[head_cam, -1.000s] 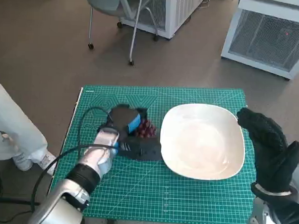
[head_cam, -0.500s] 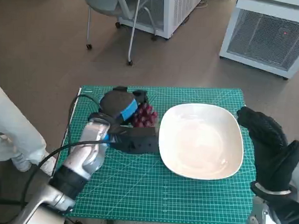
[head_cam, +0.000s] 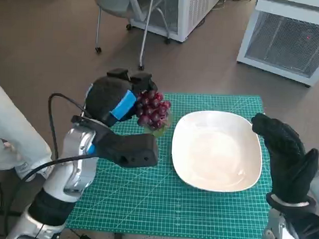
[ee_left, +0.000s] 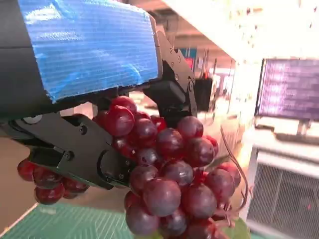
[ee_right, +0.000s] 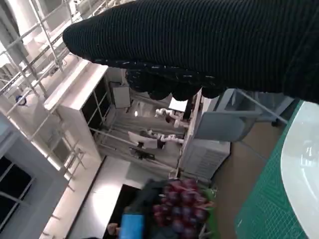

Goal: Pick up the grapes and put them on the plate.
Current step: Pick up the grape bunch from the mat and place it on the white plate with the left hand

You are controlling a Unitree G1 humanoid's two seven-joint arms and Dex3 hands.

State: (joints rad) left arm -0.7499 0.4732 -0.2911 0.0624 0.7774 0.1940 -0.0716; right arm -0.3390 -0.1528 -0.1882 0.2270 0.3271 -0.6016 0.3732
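Black knitted right hand [head_cam: 286, 157]: raised at the counter's right edge, fingers together and upright, grasping nothing, just beside the white plate [head_cam: 217, 151]. Green cutting mat [head_cam: 198, 211]: bare strip nearest the robot. Left hand [head_cam: 115, 100], black with blue tape: lifted above the mat's far left corner, clenched around the red grapes [head_cam: 152, 111], which hang clear of the counter, just left of the plate's rim. Beyond: brown floor, chair legs [head_cam: 145, 31].

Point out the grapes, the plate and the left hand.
grapes [head_cam: 153, 111], head view, middle of the bunch.
plate [head_cam: 216, 151], head view, bare centre.
left hand [head_cam: 111, 101], head view, back by the blue tape.
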